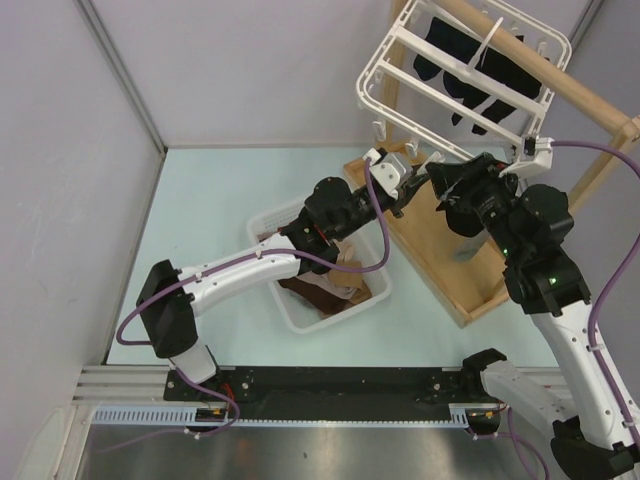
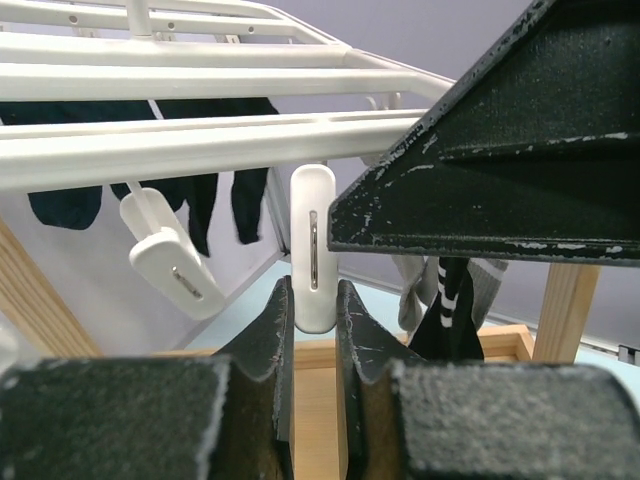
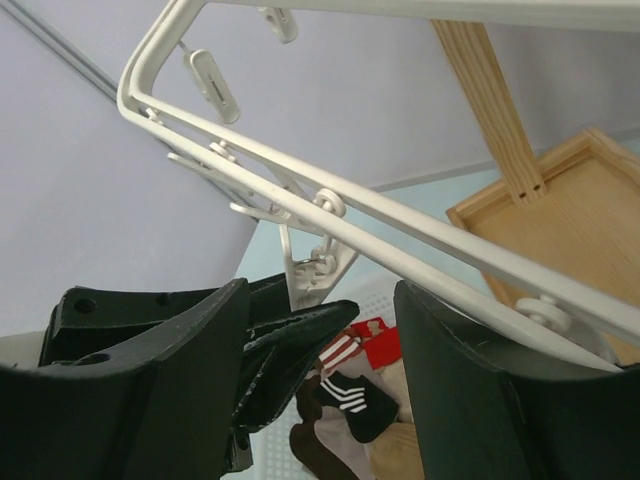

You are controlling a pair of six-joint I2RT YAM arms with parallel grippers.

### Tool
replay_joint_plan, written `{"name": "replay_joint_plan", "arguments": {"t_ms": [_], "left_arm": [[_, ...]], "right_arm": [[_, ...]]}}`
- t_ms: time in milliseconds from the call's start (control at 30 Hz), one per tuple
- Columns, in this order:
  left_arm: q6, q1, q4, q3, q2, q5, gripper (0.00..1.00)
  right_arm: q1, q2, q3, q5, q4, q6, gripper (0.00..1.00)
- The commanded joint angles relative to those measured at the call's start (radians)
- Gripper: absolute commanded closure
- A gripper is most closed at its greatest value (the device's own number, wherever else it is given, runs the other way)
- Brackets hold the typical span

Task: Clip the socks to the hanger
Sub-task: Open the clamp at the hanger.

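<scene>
Left end effector (image 2: 314,296), nearly closed, pinches a stiff white clip (image 2: 313,240) at centre frame. Right end effector (image 3: 320,300) gapes empty. The hanger (image 1: 379,58) hangs upper right. Spare socks (image 1: 335,285) in the basket (image 1: 300,320) look limp and light, best taken at the cuff.

**Desk, basket and wooden rack**

A pale green desk (image 1: 200,200) fills the middle of the overhead view, closed in by plain grey walls (image 1: 250,70) at the upper left. A white slotted basket (image 1: 345,313) stands on it near the centre. Just to the basket's right lies the flat wooden base (image 1: 430,260) of a rack, whose round pole (image 1: 590,95) crosses the upper right corner. A black rail (image 1: 340,385) runs along the bottom.
</scene>
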Motion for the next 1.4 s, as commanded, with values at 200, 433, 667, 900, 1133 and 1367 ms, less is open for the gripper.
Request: {"name": "replay_joint_plan", "arguments": {"t_ms": [200, 433, 667, 900, 1133, 1367], "left_arm": [[-0.06, -0.006, 0.032, 0.008, -0.021, 0.072, 1.0], [-0.06, -0.019, 0.037, 0.002, -0.018, 0.093, 1.0], [-0.049, -0.023, 0.029, -0.001, -0.018, 0.099, 0.99], [-0.002, -0.026, 0.012, -0.015, -0.016, 0.116, 1.0], [0.0, -0.026, 0.014, -0.029, -0.018, 0.11, 0.77], [0.023, -0.026, 0.012, -0.096, -0.082, 0.064, 0.36]], "right_arm": [[-0.016, 0.041, 0.009, 0.016, 0.114, 0.046, 0.35], [-0.016, 0.053, 0.009, 0.053, 0.155, 0.063, 0.39], [-0.018, 0.055, 0.009, 0.064, 0.166, 0.058, 0.44], [-0.016, 0.053, 0.009, 0.053, 0.144, 0.035, 0.54], [-0.016, 0.044, 0.009, 0.041, 0.129, 0.008, 0.75], [-0.015, 0.04, 0.009, 0.043, 0.115, -0.004, 0.9]]}}
